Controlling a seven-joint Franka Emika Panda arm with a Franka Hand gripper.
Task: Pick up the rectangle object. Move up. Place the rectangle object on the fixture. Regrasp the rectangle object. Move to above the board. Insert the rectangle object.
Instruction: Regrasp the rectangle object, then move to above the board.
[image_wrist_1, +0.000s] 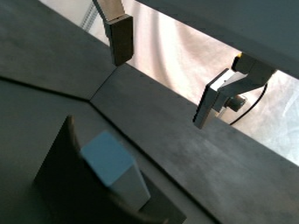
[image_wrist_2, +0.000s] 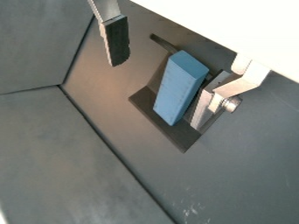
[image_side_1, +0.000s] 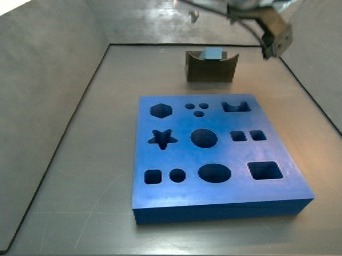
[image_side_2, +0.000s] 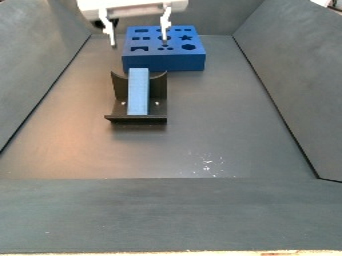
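Note:
The light blue-grey rectangle object (image_side_2: 139, 87) rests leaning in the notch of the dark fixture (image_side_2: 134, 118). It shows in both wrist views (image_wrist_2: 177, 86) (image_wrist_1: 111, 157) and in a side view (image_side_1: 211, 55). My gripper (image_side_2: 134, 35) hangs open and empty above the block, not touching it. In both wrist views its fingers (image_wrist_2: 115, 39) (image_wrist_1: 119, 39) stand wide apart, and the gripper (image_wrist_2: 160, 74) holds nothing between them. The blue board (image_side_1: 187, 195) with shaped holes lies on the floor beyond the fixture (image_side_1: 211, 70), and shows again in a side view (image_side_2: 203, 57).
Sloped dark grey walls (image_side_2: 40, 90) enclose the floor on both sides and at the back (image_side_1: 147, 20). A few pale specks (image_side_2: 207, 160) mark the floor in front of the fixture.

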